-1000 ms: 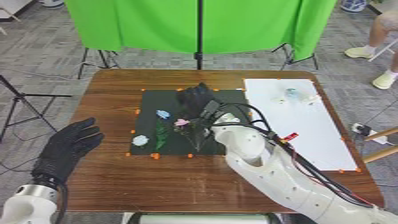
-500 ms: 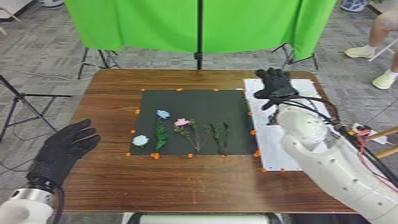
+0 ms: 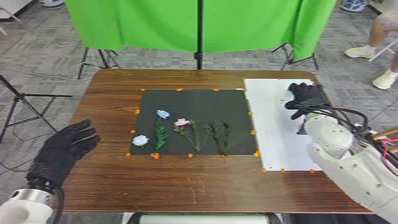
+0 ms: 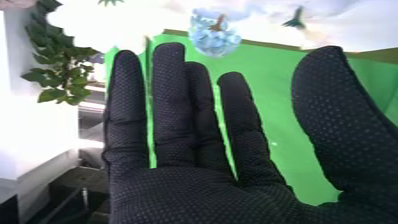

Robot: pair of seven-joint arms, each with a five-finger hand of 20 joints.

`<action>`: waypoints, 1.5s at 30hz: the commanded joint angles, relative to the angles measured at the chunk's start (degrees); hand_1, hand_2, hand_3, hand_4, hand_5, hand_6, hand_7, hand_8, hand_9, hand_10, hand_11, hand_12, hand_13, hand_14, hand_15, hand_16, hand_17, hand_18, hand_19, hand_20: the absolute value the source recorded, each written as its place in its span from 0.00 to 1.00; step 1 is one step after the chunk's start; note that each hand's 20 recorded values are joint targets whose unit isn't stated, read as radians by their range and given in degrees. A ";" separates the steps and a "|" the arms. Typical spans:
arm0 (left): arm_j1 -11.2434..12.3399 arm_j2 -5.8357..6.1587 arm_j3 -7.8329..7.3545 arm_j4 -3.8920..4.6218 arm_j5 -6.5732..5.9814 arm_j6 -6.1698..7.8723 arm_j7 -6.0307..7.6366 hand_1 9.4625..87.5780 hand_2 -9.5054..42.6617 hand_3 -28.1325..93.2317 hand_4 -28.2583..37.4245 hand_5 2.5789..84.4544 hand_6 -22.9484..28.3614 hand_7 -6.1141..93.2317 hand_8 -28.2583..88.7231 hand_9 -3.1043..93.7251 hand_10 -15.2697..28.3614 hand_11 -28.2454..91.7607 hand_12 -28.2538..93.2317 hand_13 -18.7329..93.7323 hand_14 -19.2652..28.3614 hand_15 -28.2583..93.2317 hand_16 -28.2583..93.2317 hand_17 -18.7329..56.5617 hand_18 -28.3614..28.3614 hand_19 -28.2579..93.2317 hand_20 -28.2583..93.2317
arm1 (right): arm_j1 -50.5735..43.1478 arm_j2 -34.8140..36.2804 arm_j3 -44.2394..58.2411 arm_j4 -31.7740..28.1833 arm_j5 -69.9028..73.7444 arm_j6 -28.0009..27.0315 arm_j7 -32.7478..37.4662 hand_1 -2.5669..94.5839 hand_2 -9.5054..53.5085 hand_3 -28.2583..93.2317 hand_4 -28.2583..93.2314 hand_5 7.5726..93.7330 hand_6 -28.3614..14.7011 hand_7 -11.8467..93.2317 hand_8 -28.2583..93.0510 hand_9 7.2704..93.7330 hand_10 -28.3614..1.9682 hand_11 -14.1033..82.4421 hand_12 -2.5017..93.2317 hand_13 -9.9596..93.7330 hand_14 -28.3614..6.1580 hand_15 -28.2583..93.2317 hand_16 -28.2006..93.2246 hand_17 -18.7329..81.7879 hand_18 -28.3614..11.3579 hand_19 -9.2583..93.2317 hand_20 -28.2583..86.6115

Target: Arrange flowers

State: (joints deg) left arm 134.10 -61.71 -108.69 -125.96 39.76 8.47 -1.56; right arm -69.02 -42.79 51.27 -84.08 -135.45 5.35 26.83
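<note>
My right hand (image 3: 306, 96) is over the back right part of the white sheet (image 3: 275, 125), close to the flower heads there. In the right wrist view that hand (image 4: 195, 185) has straight fingers and a spread thumb, with a blue flower (image 4: 213, 37) and a white flower (image 4: 98, 22) just beyond the fingertips. On the black sheet (image 3: 204, 100) lie a light blue flower (image 3: 139, 140), a blue flower (image 3: 163, 114) above a leafy stem (image 3: 161, 137), a pink flower (image 3: 182, 122) and green stems (image 3: 220, 135). My left hand (image 3: 64, 150) stays open left of the black sheet.
Orange markers (image 3: 155, 156) edge both sheets on the wooden table (image 3: 195, 185). A green cloth (image 3: 160, 25) hangs on a stand behind the table. Cables run along the right arm.
My right hand has moved from above the black sheet to the right, over the white sheet's far end, uncovering the green stems. The left hand has hardly moved.
</note>
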 commanded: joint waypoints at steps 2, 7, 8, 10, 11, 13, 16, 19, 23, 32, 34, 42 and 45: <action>0.64 -0.53 -0.26 0.07 -0.07 0.31 -0.63 0.30 0.24 0.83 0.00 0.43 0.54 0.40 0.10 0.40 0.70 0.55 0.31 0.43 0.77 0.65 0.17 0.18 0.90 0.75 0.20 | 1.55 -0.81 -1.18 1.00 -1.97 1.20 -1.00 0.33 0.00 0.99 0.00 0.33 0.55 0.45 0.06 0.39 0.56 0.60 0.25 0.55 0.64 0.68 0.35 0.37 0.31 0.73 0.45; 0.78 -0.31 -0.19 0.03 -0.26 0.45 -0.38 0.30 0.24 0.83 0.00 0.43 0.54 0.40 0.10 0.40 0.70 0.55 0.31 0.43 0.77 0.65 0.17 0.18 0.90 0.75 0.20 | 3.01 -1.54 -1.57 2.24 -0.59 -4.43 -1.96 0.35 0.00 0.97 0.00 0.39 0.61 0.47 0.05 0.46 0.63 0.62 0.25 0.60 0.67 0.69 0.35 0.40 0.32 0.76 0.48; 0.71 -0.20 -0.11 0.09 -0.34 0.43 -0.31 0.30 0.24 0.83 0.00 0.43 0.54 0.40 0.10 0.40 0.70 0.55 0.31 0.43 0.77 0.65 0.17 0.18 0.90 0.75 0.20 | 3.38 -1.57 -2.09 2.65 -0.86 -4.51 -2.14 0.36 0.00 0.97 0.00 0.40 0.62 0.47 0.04 0.48 0.63 0.63 0.24 0.61 0.68 0.69 0.35 0.40 0.33 0.77 0.48; 0.75 -0.16 -0.10 0.04 -0.32 0.39 -0.30 0.30 0.24 0.83 0.00 0.43 0.54 0.40 0.10 0.40 0.70 0.55 0.31 0.43 0.77 0.65 0.17 0.18 0.90 0.75 0.20 | 3.91 -1.82 -2.80 3.53 -1.45 -3.75 -3.00 0.37 0.00 0.96 0.00 0.42 0.64 0.47 0.04 0.51 0.64 0.63 0.24 0.63 0.69 0.69 0.36 0.41 0.34 0.78 0.49; 0.82 -0.04 -0.05 0.04 -0.46 0.47 -0.13 0.30 0.24 0.83 0.00 0.43 0.54 0.39 0.10 0.40 0.70 0.55 0.31 0.43 0.77 0.65 0.17 0.18 0.90 0.75 0.20 | 4.09 -1.80 -3.10 3.66 -1.37 -3.49 -3.50 0.39 0.00 0.95 0.00 0.45 0.65 0.48 0.04 0.54 0.66 0.62 0.25 0.65 0.70 0.69 0.36 0.42 0.34 0.78 0.50; 0.80 -0.05 -0.07 0.04 -0.39 0.51 -0.19 0.30 0.24 0.83 0.00 0.43 0.54 0.40 0.10 0.40 0.70 0.55 0.31 0.43 0.77 0.65 0.17 0.18 0.91 0.75 0.20 | 4.32 -1.84 -3.85 4.14 -1.49 -0.63 -4.53 0.43 0.00 0.92 0.00 0.50 0.69 0.48 0.03 0.62 0.72 0.54 0.34 0.70 0.73 0.67 0.43 0.44 0.35 0.78 0.52; 0.85 -0.08 -0.09 0.00 -0.40 0.59 -0.31 0.30 0.24 0.83 0.00 0.43 0.54 0.39 0.10 0.40 0.70 0.54 0.31 0.43 0.77 0.65 0.17 0.18 0.90 0.75 0.20 | 4.70 -1.74 -5.27 4.97 -2.20 4.79 -6.92 0.50 0.00 0.88 0.00 0.61 0.71 0.57 0.11 0.81 0.81 0.39 0.47 0.80 0.77 0.64 0.49 0.48 0.35 0.80 0.54; 0.65 -0.08 0.02 0.08 -0.43 0.56 -0.33 0.30 0.24 0.83 0.00 0.43 0.54 0.39 0.10 0.40 0.70 0.54 0.31 0.43 0.77 0.65 0.17 0.18 0.90 0.75 0.20 | 4.61 -1.60 -5.53 4.46 -2.22 7.35 -8.27 0.53 0.01 0.87 0.00 0.71 0.74 0.57 0.13 0.91 0.84 0.38 0.49 0.87 0.76 0.67 0.45 0.51 0.33 0.83 0.56; 0.73 -0.37 -0.12 -0.03 -0.24 0.51 -0.39 0.30 0.24 0.83 0.00 0.43 0.54 0.39 0.10 0.40 0.69 0.54 0.31 0.43 0.77 0.65 0.17 0.18 0.90 0.75 0.20 | 4.15 -1.84 -4.90 2.48 -2.27 9.25 -9.58 0.52 0.00 0.90 0.00 0.76 0.72 0.55 0.14 0.94 0.86 0.39 0.49 0.90 0.76 0.67 0.45 0.52 0.33 0.83 0.57; 0.71 -0.81 0.05 0.00 -0.11 0.41 -0.54 0.30 0.25 0.82 0.00 0.43 0.54 0.39 0.10 0.40 0.69 0.54 0.31 0.43 0.77 0.65 0.17 0.18 0.90 0.75 0.20 | 1.99 -4.18 -5.61 -9.60 -1.07 7.90 -17.50 0.52 0.00 0.92 0.00 0.77 0.71 0.55 0.14 0.95 0.86 0.38 0.50 0.90 0.77 0.67 0.46 0.53 0.32 0.84 0.58; 0.36 -0.89 0.31 0.09 -0.06 0.22 -0.63 0.30 0.25 0.82 0.00 0.43 0.54 0.39 0.10 0.40 0.69 0.54 0.31 0.43 0.77 0.65 0.17 0.18 0.90 0.75 0.20 | 2.57 -5.29 -7.43 -10.97 -1.44 6.98 -18.89 0.51 0.00 0.93 0.00 0.77 0.71 0.55 0.14 0.95 0.86 0.38 0.50 0.90 0.77 0.67 0.46 0.53 0.32 0.84 0.58; 0.16 -0.83 0.47 0.13 -0.02 0.24 -0.84 0.30 0.25 0.82 0.00 0.43 0.54 0.38 0.11 0.40 0.69 0.53 0.32 0.43 0.77 0.64 0.17 0.18 0.90 0.75 0.20 | 4.55 -10.19 -12.70 -10.05 -3.38 2.99 -22.31 0.50 0.00 0.95 0.00 0.77 0.71 0.55 0.13 0.95 0.86 0.35 0.53 0.89 0.78 0.67 0.48 0.52 0.33 0.84 0.58; 0.03 -0.97 0.46 0.17 0.07 0.20 -1.06 0.30 0.25 0.82 0.00 0.43 0.54 0.38 0.11 0.40 0.69 0.53 0.32 0.43 0.76 0.63 0.17 0.18 0.90 0.75 0.20 | 5.01 -11.24 -13.73 -8.86 -4.38 2.86 -21.86 0.50 0.00 0.94 0.00 0.77 0.71 0.55 0.13 0.95 0.86 0.35 0.53 0.89 0.78 0.66 0.49 0.52 0.33 0.84 0.58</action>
State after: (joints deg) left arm 133.76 -62.02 -108.48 -125.96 39.73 8.51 -1.69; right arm -64.67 -50.37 39.47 -94.51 -137.41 9.54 5.18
